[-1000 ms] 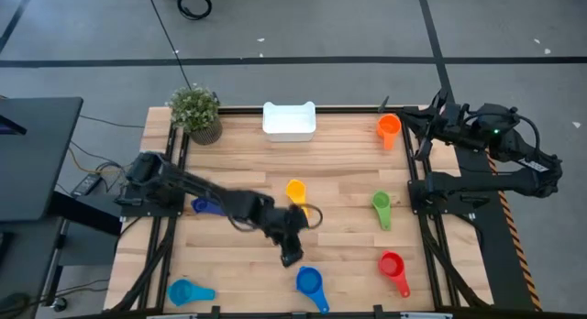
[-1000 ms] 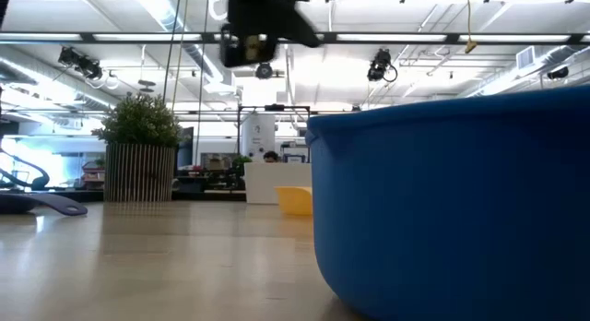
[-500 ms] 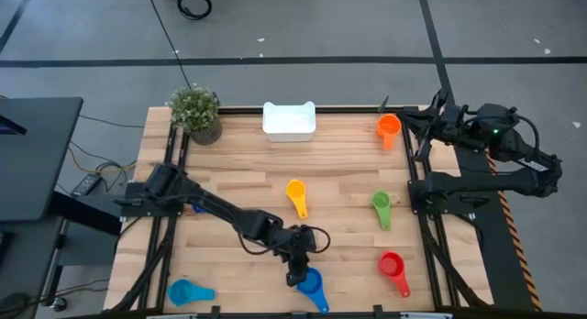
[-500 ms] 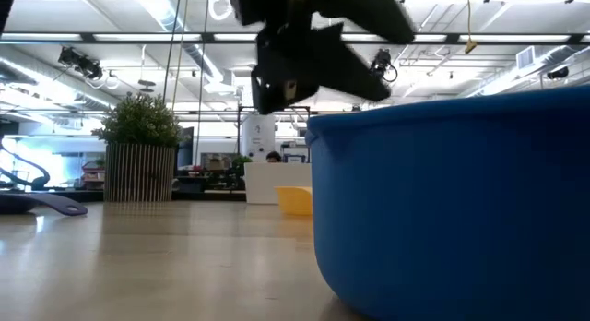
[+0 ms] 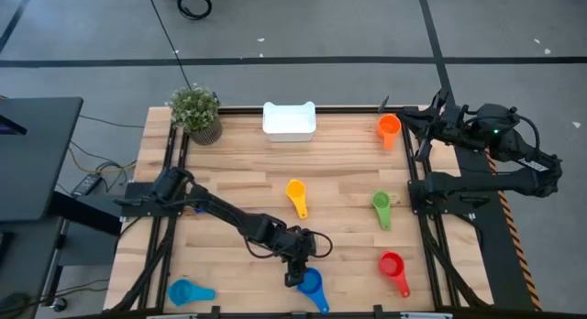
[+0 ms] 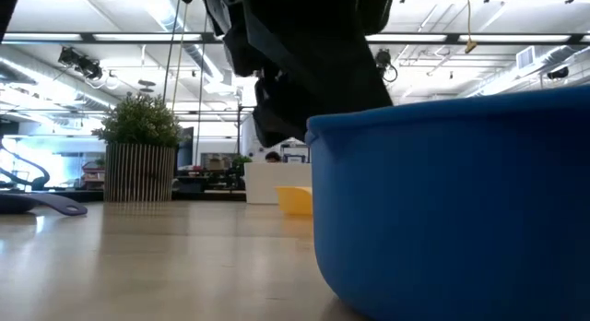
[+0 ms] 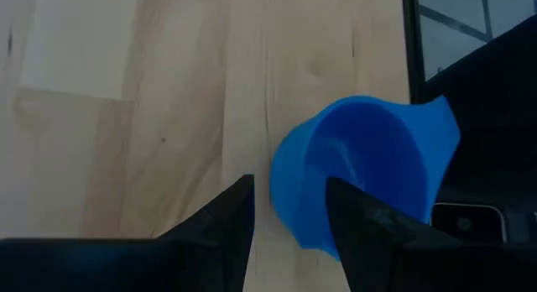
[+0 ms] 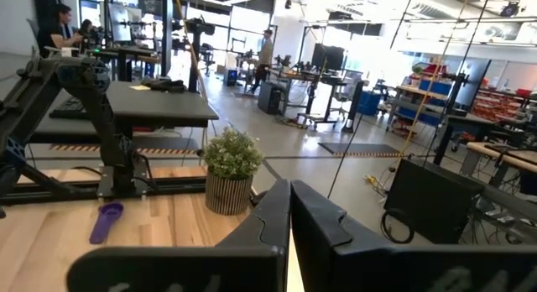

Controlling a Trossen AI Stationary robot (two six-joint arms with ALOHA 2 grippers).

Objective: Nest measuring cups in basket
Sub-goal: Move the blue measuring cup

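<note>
Plastic scoops on my pale wood tabletop

The table (image 5: 238, 186) under me is light butcher-block wood, planks jointed end to end, with a smooth, faintly satin finish and fine grain. My left gripper's fingers (image 7: 362, 225) look like matt black plastic, slightly textured. The mid-blue round measuring cup (image 7: 357, 179) beside them is smooth moulded plastic with a soft sheen on its inner wall. The small white rectangular basket (image 5: 290, 120) looks like smooth plastic too. The orange scoop (image 5: 389, 128), yellow scoop (image 5: 296, 194), green scoop (image 5: 382, 207) and red scoop (image 5: 393, 269) all read as plain, evenly coloured plastic.
</note>
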